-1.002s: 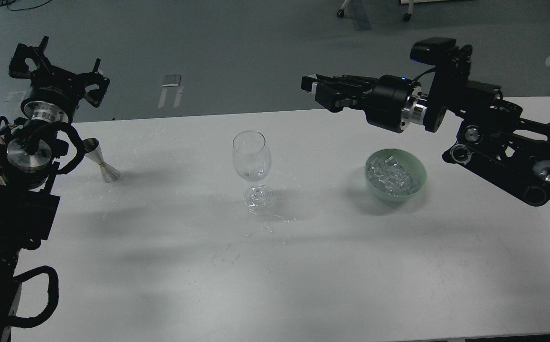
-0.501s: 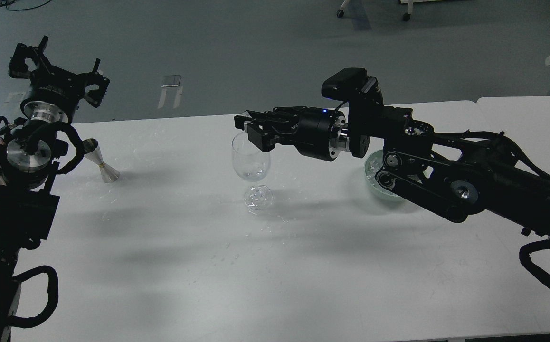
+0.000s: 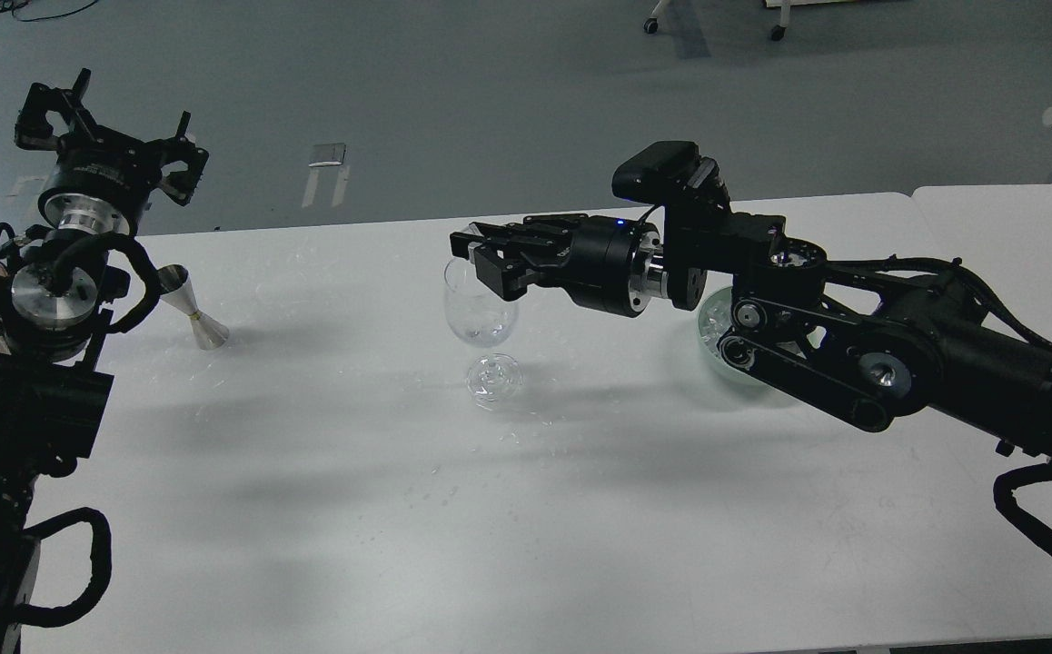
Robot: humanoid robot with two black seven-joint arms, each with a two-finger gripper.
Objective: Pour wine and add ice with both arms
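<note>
A clear wine glass (image 3: 481,313) stands upright at the table's middle. My right gripper (image 3: 474,256) hovers right over its rim, reaching in from the right. Its dark fingers (image 3: 490,243) sit close together, and I cannot see whether anything is between them. The pale green bowl (image 3: 706,338) of ice (image 3: 713,315) is mostly hidden behind my right arm. My left gripper (image 3: 108,127) is raised at the far left, beyond the table's back edge. It is open and empty, with its prongs spread.
A small metal jigger (image 3: 193,309) stands at the table's left, close to my left arm. The white table (image 3: 508,509) meets a second table (image 3: 1007,227) at the right. Chair legs stand on the floor at the back.
My right arm swung left from above the bowl to the wine glass, then dropped slightly onto its rim. It now covers most of the bowl. The left arm stayed still.
</note>
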